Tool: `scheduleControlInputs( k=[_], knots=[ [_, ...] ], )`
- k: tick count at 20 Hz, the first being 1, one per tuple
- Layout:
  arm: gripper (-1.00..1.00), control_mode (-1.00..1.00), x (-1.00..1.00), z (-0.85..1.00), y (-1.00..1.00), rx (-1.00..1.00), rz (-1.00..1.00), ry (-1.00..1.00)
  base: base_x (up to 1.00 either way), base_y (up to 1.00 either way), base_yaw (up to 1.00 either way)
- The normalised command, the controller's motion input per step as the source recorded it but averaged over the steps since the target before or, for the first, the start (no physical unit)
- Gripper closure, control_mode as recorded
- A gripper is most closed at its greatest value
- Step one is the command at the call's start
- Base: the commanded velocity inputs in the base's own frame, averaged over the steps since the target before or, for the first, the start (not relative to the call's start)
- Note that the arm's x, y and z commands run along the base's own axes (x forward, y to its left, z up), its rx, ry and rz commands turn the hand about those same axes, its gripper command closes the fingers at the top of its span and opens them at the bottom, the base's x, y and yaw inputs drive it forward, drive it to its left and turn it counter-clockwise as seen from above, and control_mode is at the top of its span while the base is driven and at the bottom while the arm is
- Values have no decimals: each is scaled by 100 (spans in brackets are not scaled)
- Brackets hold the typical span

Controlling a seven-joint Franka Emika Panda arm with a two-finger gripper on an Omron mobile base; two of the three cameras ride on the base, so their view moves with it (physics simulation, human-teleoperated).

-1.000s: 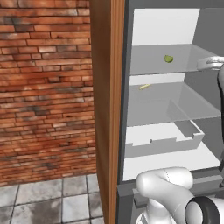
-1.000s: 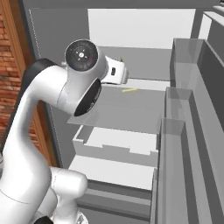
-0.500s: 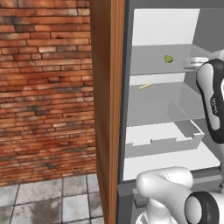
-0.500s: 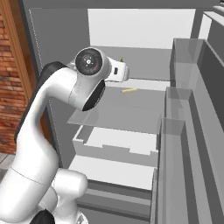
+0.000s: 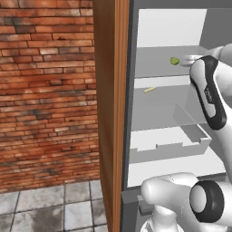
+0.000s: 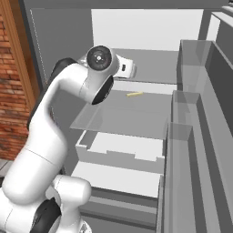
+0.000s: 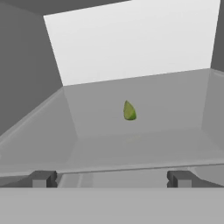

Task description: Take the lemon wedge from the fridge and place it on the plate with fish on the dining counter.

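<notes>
Jaws: spread wide apart, empty; finger tips (image 7: 43, 178) level with the front edge of the upper glass shelf (image 7: 144, 127). Gripper (image 5: 194, 59) has advanced over the last second to just short of the lemon wedge (image 7: 129, 110), which lies mid-shelf, untouched. Fridge (image 6: 54, 41): open. Yellow stick (image 6: 134, 94) on the shelf below. Judgement: reach nearly complete; closing on the wedge comes next.
</notes>
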Motion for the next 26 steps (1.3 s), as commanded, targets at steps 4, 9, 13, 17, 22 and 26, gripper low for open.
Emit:
scheduleControlInputs(
  k=[4,9,13,17,22,26],
  knots=[
    [-100,-100,27,0,0,0,0,0,0,0,0],
    [-100,-100,10,0,0,0,0,5,0,0,0],
    [-100,-100,26,0,0,0,0,21,0,0,0],
    [-100,-100,1,-2,0,0,0,3,0,0,0],
    [-100,-100,5,-10,-2,0,0,0,0,0,0],
    [-100,-100,14,-16,-11,0,0,0,0,0,0]
  ],
)
